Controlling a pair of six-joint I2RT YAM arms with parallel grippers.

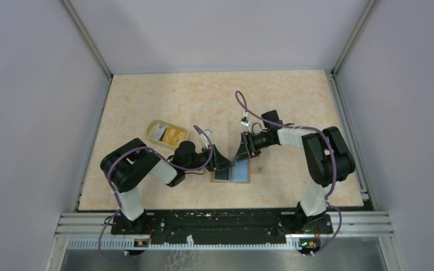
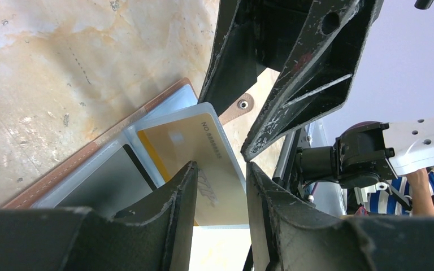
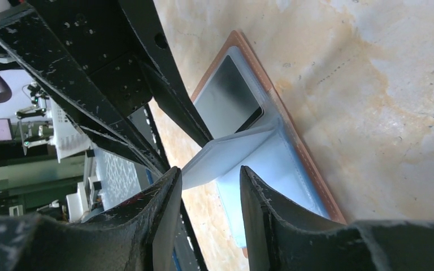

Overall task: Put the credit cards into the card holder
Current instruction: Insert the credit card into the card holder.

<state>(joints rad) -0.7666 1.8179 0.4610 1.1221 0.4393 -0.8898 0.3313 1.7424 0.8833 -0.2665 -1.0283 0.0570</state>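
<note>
table top (image 1: 215, 96): beige, marbled, matt, evenly lit, soft shadows only. enclosure: plain pale grey-lilac panels form the back wall (image 1: 215, 34), left wall (image 1: 28, 113) and right wall (image 1: 412, 113), joined by aluminium corner posts (image 1: 87, 36). near edge: a black base plate (image 1: 226, 221) on aluminium rails (image 1: 226, 232), then a brushed metal sheet (image 1: 226, 259). right wrist view: blurred room beyond, with a lit screen (image 3: 1, 130)

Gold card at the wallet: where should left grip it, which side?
Probably the near short end, left gripper coming from the side away from the right gripper. The card lies inside the open wallet's raised clear sleeve, where the right gripper crowds it; only the near end is free.
</note>
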